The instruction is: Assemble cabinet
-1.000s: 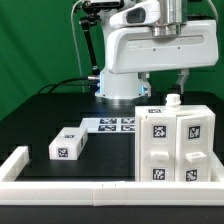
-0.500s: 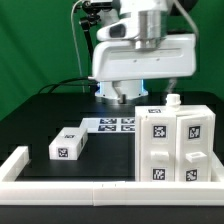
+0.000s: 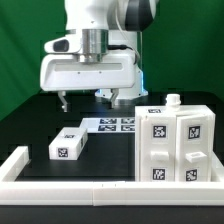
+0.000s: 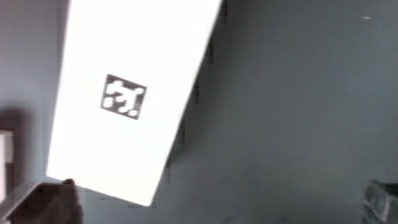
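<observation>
The cabinet (image 3: 178, 145) is a white boxy shell with tagged blocks on its faces, and it stands at the exterior view's right with a small knob on top. A loose flat white cabinet block (image 3: 68, 143) with tags lies on the black table at the left. It fills much of the wrist view (image 4: 134, 90), where one tag shows. My gripper (image 3: 87, 100) hangs above and slightly behind that block, open and empty, not touching it. In the wrist view my gripper (image 4: 214, 205) has one dark fingertip (image 4: 50, 205) beside the block's corner.
The marker board (image 3: 118, 124) lies flat behind the block, in front of the robot base. A long white rail (image 3: 100, 187) edges the table's front and left. A green backdrop stands behind.
The arm has swung from above the cabinet at the exterior view's right across to the left, over the loose block. The parts have not moved.
</observation>
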